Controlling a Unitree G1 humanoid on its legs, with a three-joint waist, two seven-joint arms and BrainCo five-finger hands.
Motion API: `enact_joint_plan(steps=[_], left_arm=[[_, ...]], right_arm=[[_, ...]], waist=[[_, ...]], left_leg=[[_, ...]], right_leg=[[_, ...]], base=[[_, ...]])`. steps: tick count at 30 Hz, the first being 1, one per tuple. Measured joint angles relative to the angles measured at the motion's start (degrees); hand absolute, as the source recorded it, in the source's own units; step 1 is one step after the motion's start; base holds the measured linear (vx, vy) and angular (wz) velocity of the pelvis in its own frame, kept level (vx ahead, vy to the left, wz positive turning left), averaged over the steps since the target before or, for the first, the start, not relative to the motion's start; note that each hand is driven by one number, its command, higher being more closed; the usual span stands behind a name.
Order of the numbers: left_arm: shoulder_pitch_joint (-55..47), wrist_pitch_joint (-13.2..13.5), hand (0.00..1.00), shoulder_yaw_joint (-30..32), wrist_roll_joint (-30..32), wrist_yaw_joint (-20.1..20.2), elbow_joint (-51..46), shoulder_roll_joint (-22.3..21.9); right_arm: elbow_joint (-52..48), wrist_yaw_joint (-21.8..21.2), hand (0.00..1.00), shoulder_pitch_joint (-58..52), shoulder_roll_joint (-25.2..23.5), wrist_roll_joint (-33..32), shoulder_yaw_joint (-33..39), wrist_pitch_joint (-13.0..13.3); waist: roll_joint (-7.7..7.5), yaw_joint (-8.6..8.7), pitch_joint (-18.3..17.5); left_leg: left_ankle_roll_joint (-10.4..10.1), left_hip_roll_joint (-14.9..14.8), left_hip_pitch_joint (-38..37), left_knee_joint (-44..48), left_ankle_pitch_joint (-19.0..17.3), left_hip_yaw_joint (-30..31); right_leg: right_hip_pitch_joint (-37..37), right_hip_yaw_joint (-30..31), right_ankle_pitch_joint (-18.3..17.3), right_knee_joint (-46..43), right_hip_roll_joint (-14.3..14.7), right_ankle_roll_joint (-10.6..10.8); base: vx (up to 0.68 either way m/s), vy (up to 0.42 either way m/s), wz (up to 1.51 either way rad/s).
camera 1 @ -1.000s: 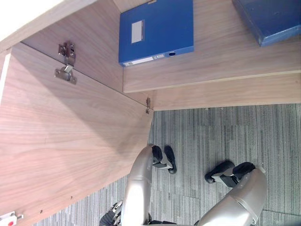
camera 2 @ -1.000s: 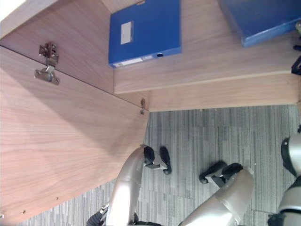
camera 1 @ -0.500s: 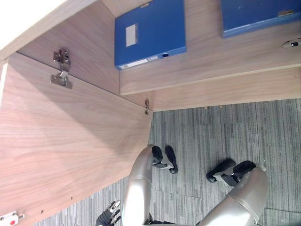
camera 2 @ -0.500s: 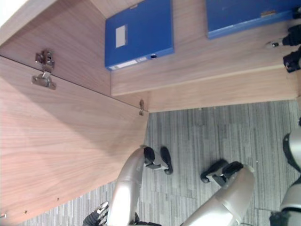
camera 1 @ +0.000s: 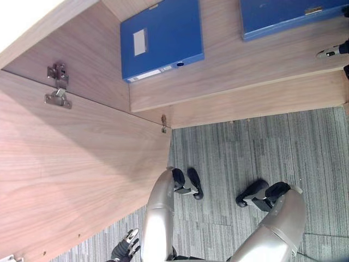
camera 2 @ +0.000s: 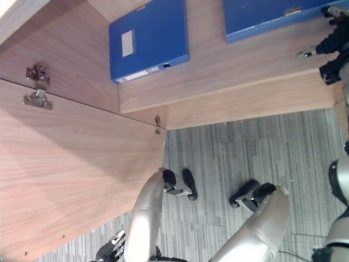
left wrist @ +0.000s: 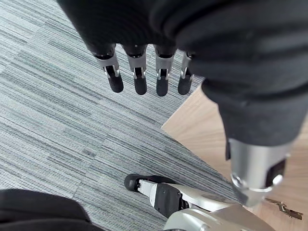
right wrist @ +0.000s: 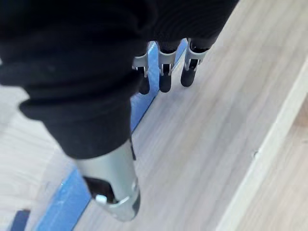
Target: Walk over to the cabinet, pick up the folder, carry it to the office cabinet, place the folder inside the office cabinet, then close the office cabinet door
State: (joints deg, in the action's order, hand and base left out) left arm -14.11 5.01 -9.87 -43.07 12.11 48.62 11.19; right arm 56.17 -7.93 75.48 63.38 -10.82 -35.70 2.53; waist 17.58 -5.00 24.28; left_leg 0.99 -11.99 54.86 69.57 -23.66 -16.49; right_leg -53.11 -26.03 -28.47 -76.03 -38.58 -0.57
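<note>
With the right hand [right wrist: 166, 67] flat and empty, fingers straight over the edge of the folder [camera 1: 283, 13], lying flat on the shelf [camera 1: 245, 65] of the cabinet [camera 1: 87, 49] well right of the other folder [camera 1: 161, 41], looks like the very end of the placing step; cannot tell whether touching. Left hand [left wrist: 139, 72] low beside the open door [camera 1: 82, 164], slack and empty above the carpet [left wrist: 57, 110]. Next, probably: draw the right hand clear of the shelf, then reach for the door's free edge and swing it shut, minding both arms.
</note>
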Motion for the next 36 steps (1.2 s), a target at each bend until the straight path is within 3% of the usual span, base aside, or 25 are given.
enact_joint_plan(steps=[5, 11, 22, 26, 32, 35, 36], left_arm=[[-0.25, -0.13, 0.00, -2.94, 0.02, 1.22, 2.43, 0.01], [-0.39, -0.15, 0.00, -4.82, 0.08, 2.77, 4.19, 0.21], [-0.44, 0.03, 0.00, -4.94, 0.80, 3.10, 4.45, 0.46], [-0.44, 0.04, 0.00, -4.92, 1.08, 3.04, 4.40, 0.46], [-0.89, -0.15, 0.00, -4.76, 2.60, 3.05, 2.46, 0.59], [-0.90, -0.21, 0.00, -4.18, 3.36, 3.11, 2.52, 1.33], [-0.83, -0.29, 0.00, -2.87, 3.85, 3.05, 3.01, 1.36]], right_arm=[[-9.58, -5.56, 0.00, -3.00, 3.96, -1.24, -4.78, 0.27], [-16.13, -11.07, 0.00, -4.87, 7.33, 3.04, -9.33, 1.71], [-16.20, -11.48, 0.00, -9.32, 6.92, 5.51, -6.14, 1.65], [-15.93, -9.66, 0.00, -15.21, 3.03, 8.29, -0.17, 0.52], [-15.02, -8.13, 0.00, -27.06, -8.51, 9.90, 7.83, -1.21], [-10.83, -6.99, 0.00, -38.62, -19.77, 9.94, 15.99, -2.25], [-8.00, -5.22, 0.00, -42.30, -26.30, 9.83, 21.14, -2.71]], waist=[[-0.27, 0.70, 0.20], [-1.25, 0.99, 0.92], [-2.82, 0.09, 2.07], [-3.45, 0.02, 2.52], [-5.70, 1.00, 3.84], [-7.83, 1.73, 4.02], [-8.87, 2.40, 4.15]], left_leg=[[-0.21, -0.84, -0.60, -0.62, -0.03, -0.25], [-1.01, -0.97, -3.79, -4.97, 1.43, -1.51], [-1.32, 0.19, -9.05, -15.95, 6.19, -2.52], [-1.55, 0.98, -13.49, -23.41, 9.50, -2.92], [-2.27, 0.61, -23.05, -32.66, 12.79, -3.51], [-2.30, 0.51, -27.54, -33.44, 12.26, -3.61], [-2.25, 0.25, -29.17, -33.34, 11.77, -3.81]], right_leg=[[0.10, -0.01, 0.43, 1.07, 1.19, -0.71], [2.05, -0.39, 1.91, 4.92, 2.94, -1.15], [7.49, -3.92, 6.38, 15.12, 6.05, -1.74], [12.21, -6.11, 9.72, 22.45, 8.60, -1.50], [22.29, -8.45, 14.58, 33.84, 14.16, -1.24], [27.10, -8.53, 14.92, 35.53, 14.93, -0.92], [28.80, -8.48, 15.02, 35.96, 15.27, -0.73]], base=[[0.00, -0.065, -0.13], [-0.01, -0.078, -0.10], [0.01, -0.033, -0.02], [0.05, 0.002, -0.05], [0.07, 0.005, -0.15], [0.05, 0.039, -0.04], [0.03, 0.035, -0.13]])
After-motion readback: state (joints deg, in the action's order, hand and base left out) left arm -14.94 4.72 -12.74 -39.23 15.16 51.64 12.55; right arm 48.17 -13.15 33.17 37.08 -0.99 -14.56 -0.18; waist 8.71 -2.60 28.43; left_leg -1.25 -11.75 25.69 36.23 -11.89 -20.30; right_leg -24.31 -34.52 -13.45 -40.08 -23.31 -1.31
